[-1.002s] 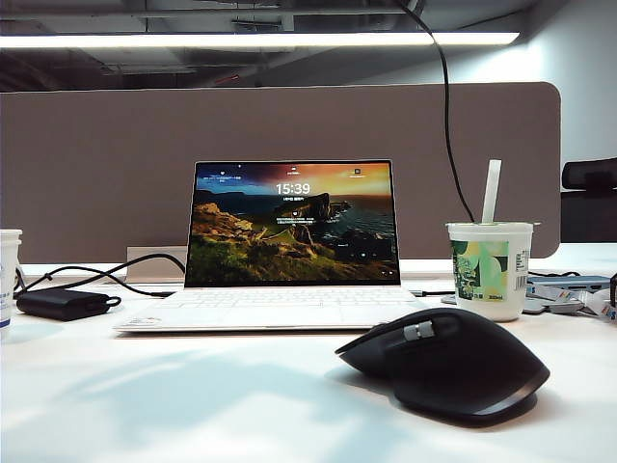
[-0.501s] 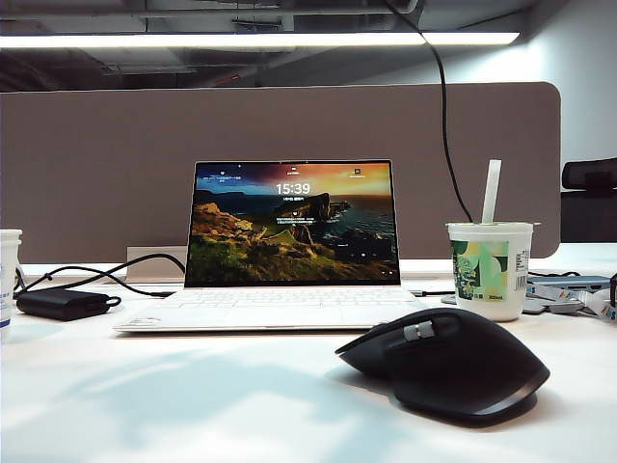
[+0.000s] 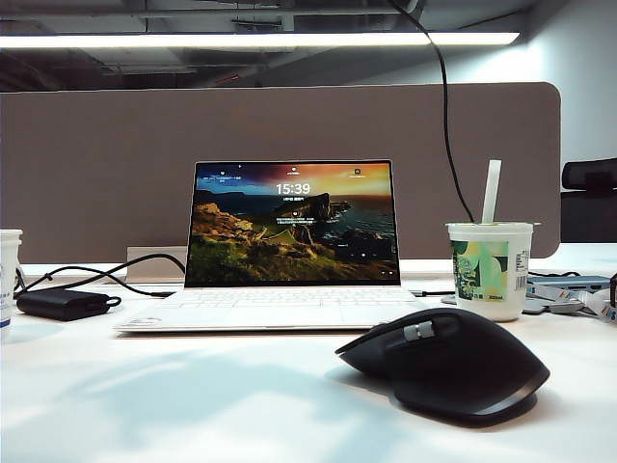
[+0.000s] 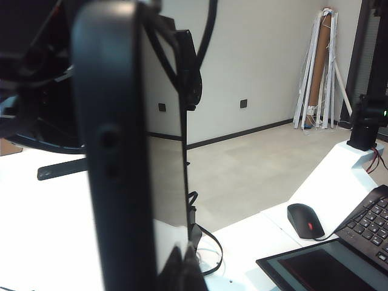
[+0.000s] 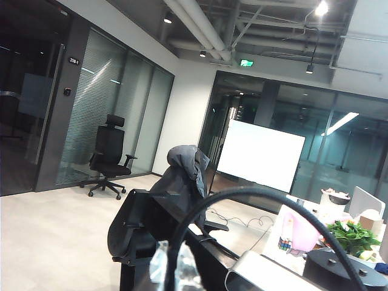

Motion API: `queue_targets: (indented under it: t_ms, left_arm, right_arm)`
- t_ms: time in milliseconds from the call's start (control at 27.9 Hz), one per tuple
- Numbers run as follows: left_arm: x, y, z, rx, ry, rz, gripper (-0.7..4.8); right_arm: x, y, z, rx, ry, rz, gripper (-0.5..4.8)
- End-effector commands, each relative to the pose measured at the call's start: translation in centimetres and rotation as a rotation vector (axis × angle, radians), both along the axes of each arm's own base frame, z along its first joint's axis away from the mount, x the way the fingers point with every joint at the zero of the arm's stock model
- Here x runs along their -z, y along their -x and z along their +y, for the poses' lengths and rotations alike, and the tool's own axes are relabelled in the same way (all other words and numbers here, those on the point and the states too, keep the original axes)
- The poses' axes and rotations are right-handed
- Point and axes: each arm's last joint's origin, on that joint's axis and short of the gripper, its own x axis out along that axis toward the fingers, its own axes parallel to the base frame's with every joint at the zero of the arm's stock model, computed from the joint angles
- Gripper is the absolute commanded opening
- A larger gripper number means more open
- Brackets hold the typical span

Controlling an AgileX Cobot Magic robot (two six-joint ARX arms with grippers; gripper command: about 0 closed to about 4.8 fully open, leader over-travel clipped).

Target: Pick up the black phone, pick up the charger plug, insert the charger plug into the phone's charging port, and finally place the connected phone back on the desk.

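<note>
Left hand [image 4: 176, 267] was clamped on the black phone [image 4: 121, 151], held upright off the table, edge-on to the wrist camera. Right hand, out of frame, was closed; a thin black cable [image 5: 254, 200] arched past its camera, plug not visible.

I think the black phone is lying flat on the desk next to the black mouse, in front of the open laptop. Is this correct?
Not quite. The black phone is not on the desk: the left wrist view shows it held up, edge-on, close before that camera. In the exterior view only the black mouse lies in front of the open laptop.
</note>
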Motion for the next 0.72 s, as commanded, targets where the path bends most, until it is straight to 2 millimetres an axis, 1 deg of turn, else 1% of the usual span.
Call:
queue_targets:
  t_ms: [36, 573, 716]
  left_arm:
    - [-1.25, 0.46, 0.19, -0.028, 0.038, -0.055, -0.07]
    - [-1.67, 0.47, 0.21, -0.058, 0.071, -0.096, -0.07]
    - [-1.68, 0.46, 0.21, -0.059, 0.071, -0.096, -0.06]
  right_arm:
    - [0.82, -0.43, 0.48, -0.028, 0.066, 0.023, -0.05]
    - [0.92, -0.59, 0.60, -0.012, 0.071, 0.055, -0.06]
    - [0.91, -0.58, 0.57, -0.010, 0.065, 0.040, -0.06]
